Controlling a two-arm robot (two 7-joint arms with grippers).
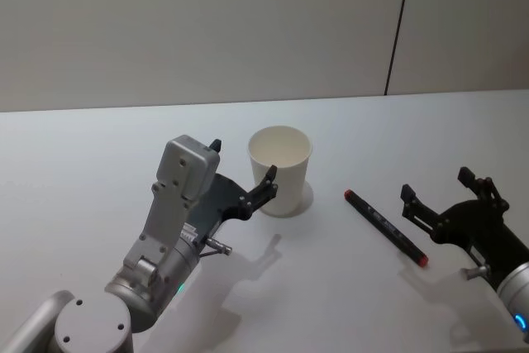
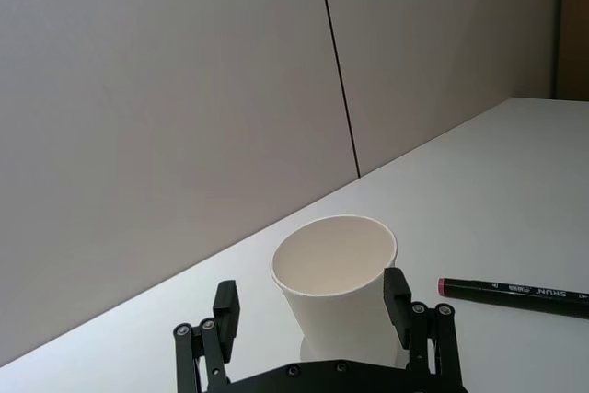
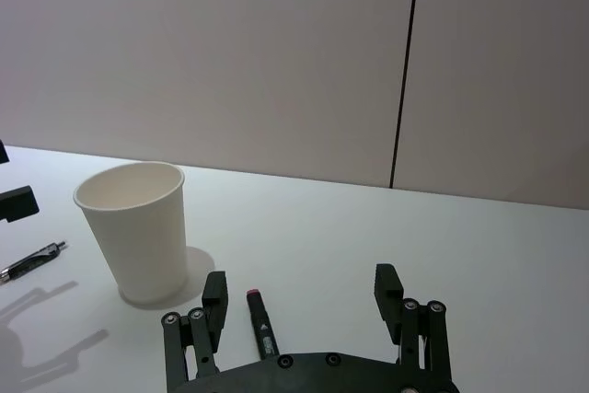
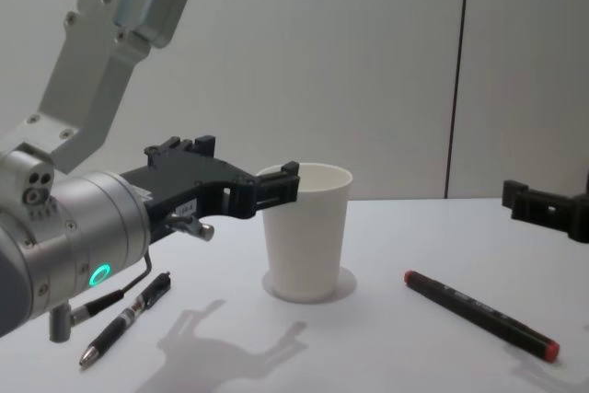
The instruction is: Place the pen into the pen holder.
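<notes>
Nearest to me, I am holding my right gripper [image 1: 436,184] low over the white table [image 1: 83,163], at about 4 o'clock of the scene, its jaws standing wide apart and gripping nothing. Just beside it, at its 9 o'clock, the black marker pen [image 1: 386,227] is lying flat on the table, running from 10 o'clock to 4 o'clock, with red at each end. In my right wrist view its far end is showing between my spread fingers [image 3: 215,290], apart from both. On my other side I am reaching my left gripper [image 1: 243,159] forward above the table, jaws likewise apart and empty. Beneath that arm a ballpoint pen [image 4: 124,319] is lying on the table. Farther out, the white paper cup [image 1: 281,171] is standing upright and empty at the marker's 10 o'clock, near it but apart. My left gripper is sitting at the cup's 8 o'clock at about rim height, with one fingertip [image 4: 288,172] right at the cup's side. I cannot tell whether it is touching. Beyond, a pale wall [image 1: 207,22] is rising, with a dark vertical seam [image 1: 398,26].
</notes>
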